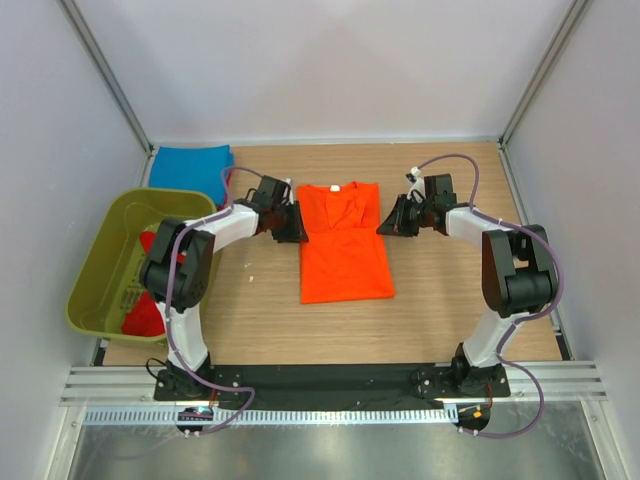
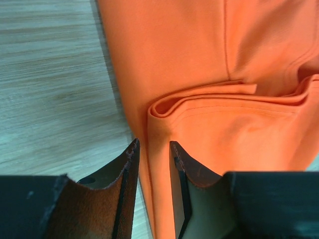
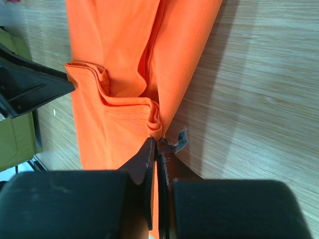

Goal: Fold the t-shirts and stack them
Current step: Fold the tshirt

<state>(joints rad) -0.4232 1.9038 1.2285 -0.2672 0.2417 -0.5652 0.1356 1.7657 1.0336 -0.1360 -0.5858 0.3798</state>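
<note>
One orange t-shirt (image 1: 345, 255), lengthwise near-to-far, collar at far end.

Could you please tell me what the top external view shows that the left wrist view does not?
Only the top view shows the blue t-shirt, the green tub holding red cloth, and the right tool. Only the left wrist view shows the left tool slightly open beside the folded-over hem. Both show the orange t-shirt on the wooden table.

One t-shirt (image 1: 345, 250) between left gripper (image 1: 300, 235) and right gripper (image 1: 382, 228), tub (image 1: 95, 265) at left, another t-shirt (image 1: 190, 165) behind tub.
</note>
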